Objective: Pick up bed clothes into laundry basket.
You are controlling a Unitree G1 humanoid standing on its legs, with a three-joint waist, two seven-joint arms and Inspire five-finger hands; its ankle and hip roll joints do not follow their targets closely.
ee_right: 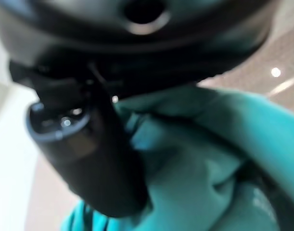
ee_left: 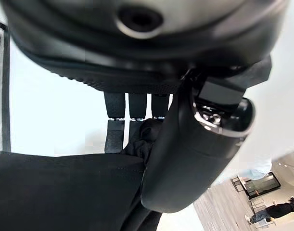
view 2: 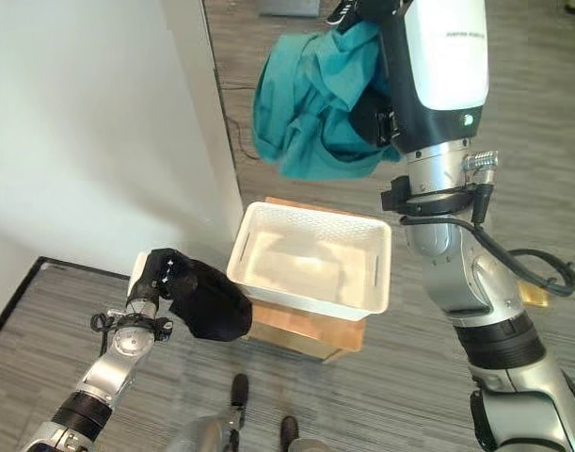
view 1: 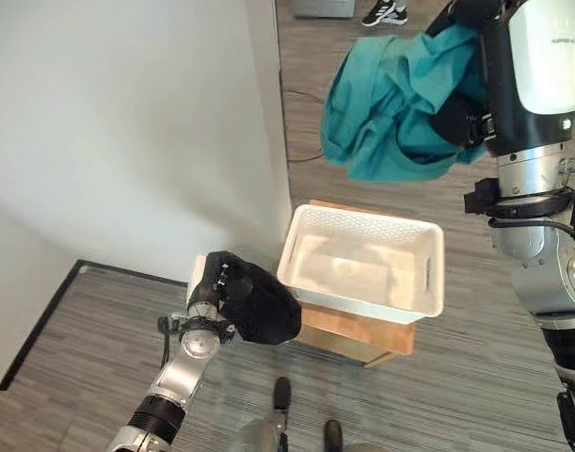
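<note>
A white laundry basket (view 1: pixel 426 275) stands on a low wooden box (view 1: pixel 348 336); its inside looks bare. High above the basket's far side hangs a bunched teal garment (view 1: pixel 391 94), with my right hand (ee_right: pixel 89 154) shut on it; in the right wrist view the thumb presses into the teal cloth (ee_right: pixel 209 159). My left hand (view 1: pixel 216 282) is low beside the basket's left end. It is shut on a black garment (view 1: pixel 265 309), which bulges toward the basket's rim. In the left wrist view the black cloth (ee_left: pixel 65 192) lies under the thumb (ee_left: pixel 185 154).
The white wall (view 1: pixel 108 141) fills the left side, with a dark frame edge (view 1: pixel 42 320) along the grey wood-look floor. A person's dark shoes (view 1: pixel 386 11) stand at the far end of the floor.
</note>
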